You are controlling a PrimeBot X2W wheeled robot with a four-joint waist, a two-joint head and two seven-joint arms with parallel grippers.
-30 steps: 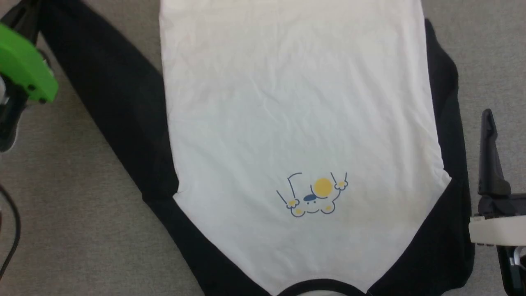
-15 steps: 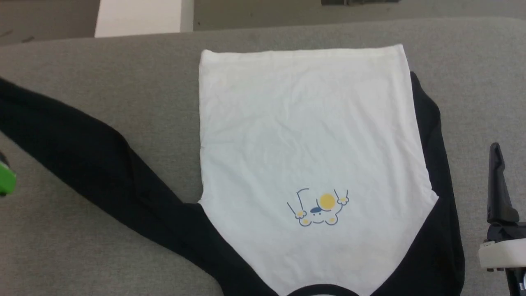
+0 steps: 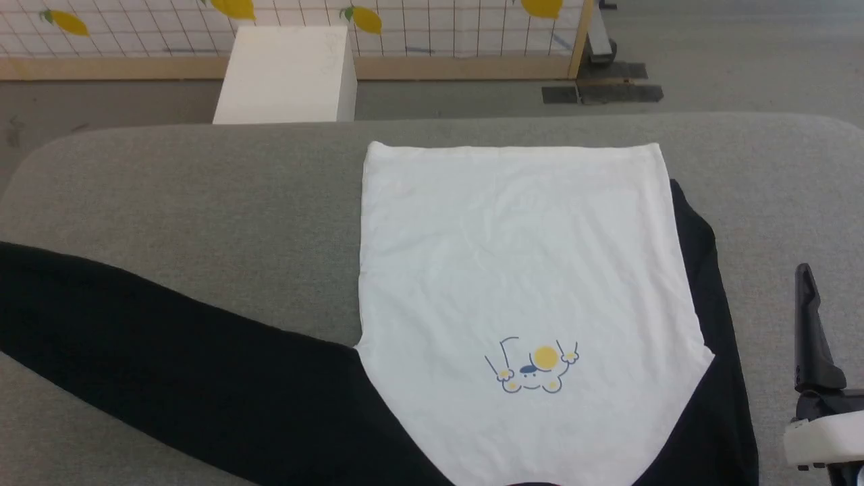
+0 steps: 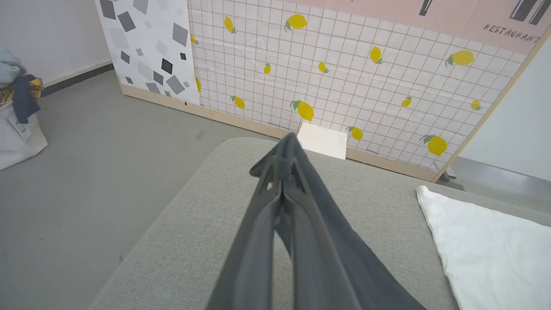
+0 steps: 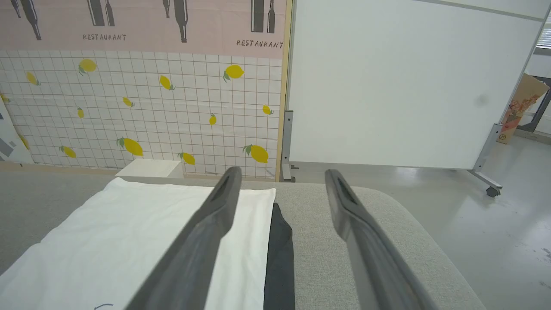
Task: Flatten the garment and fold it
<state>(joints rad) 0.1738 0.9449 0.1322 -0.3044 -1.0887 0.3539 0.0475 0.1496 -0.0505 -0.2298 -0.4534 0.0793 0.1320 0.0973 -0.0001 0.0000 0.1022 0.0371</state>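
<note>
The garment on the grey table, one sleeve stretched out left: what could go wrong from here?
1. The left sleeve runs out past the head view's left edge. With the left pincer shut, any pull there might drag the garment askew.
2. The right sleeve lies tucked along the white body's edge, so folding over it may trap a lump. The right pincer stands open beside it.
</note>
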